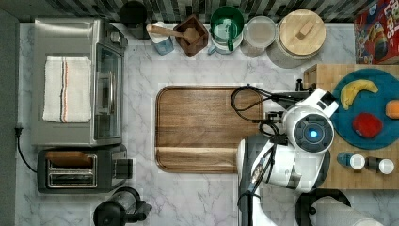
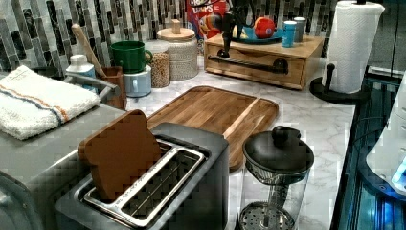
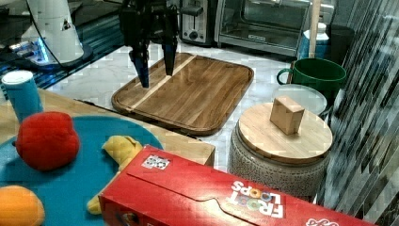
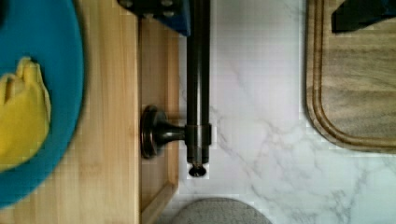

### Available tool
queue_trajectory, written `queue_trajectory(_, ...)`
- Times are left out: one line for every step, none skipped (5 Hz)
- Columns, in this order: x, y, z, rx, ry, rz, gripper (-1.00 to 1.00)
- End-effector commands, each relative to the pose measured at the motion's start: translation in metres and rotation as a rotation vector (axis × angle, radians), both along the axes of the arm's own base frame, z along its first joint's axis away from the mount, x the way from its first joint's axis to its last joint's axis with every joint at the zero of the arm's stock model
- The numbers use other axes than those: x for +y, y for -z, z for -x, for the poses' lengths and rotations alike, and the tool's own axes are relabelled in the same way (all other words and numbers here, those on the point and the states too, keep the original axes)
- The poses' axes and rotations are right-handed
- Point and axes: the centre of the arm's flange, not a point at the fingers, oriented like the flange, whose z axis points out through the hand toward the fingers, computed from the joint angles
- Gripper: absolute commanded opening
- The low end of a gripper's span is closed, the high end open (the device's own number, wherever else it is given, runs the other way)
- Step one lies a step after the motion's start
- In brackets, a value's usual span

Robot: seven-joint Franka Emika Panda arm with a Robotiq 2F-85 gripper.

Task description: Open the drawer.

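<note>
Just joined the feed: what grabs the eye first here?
The claw, open, hangs above the marble between the walnut tray and the drawer. In the wrist view it sits over the drawer's black bar handle. On the drawer box lies a blue plate of toy fruit.

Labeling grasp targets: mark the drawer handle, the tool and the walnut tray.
handle (image 2: 249, 63), left view, middle of the black bar.
tool (image 3: 155, 73), right view, midway between the two fingertips.
tray (image 1: 202, 127), top view, bare middle of the board.
</note>
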Motion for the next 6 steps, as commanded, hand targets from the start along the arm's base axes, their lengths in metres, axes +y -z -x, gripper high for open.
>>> queue_trajectory(-0.026, 0.022, 0.015, 0.005, -0.02, 0.036, 1.0)
queue_trajectory(-0.031, 0.038, 0.022, -0.026, -0.011, 0.051, 1.0)
queue_trajectory(-0.039, 0.049, 0.028, -0.044, -0.006, 0.049, 1.0)
queue_trajectory(-0.035, 0.059, 0.032, -0.057, 0.016, 0.051, 1.0)
queue_trajectory(-0.028, 0.07, 0.035, -0.076, 0.042, 0.032, 1.0)
queue_trajectory(-0.024, 0.083, 0.034, -0.096, 0.057, 0.033, 1.0)
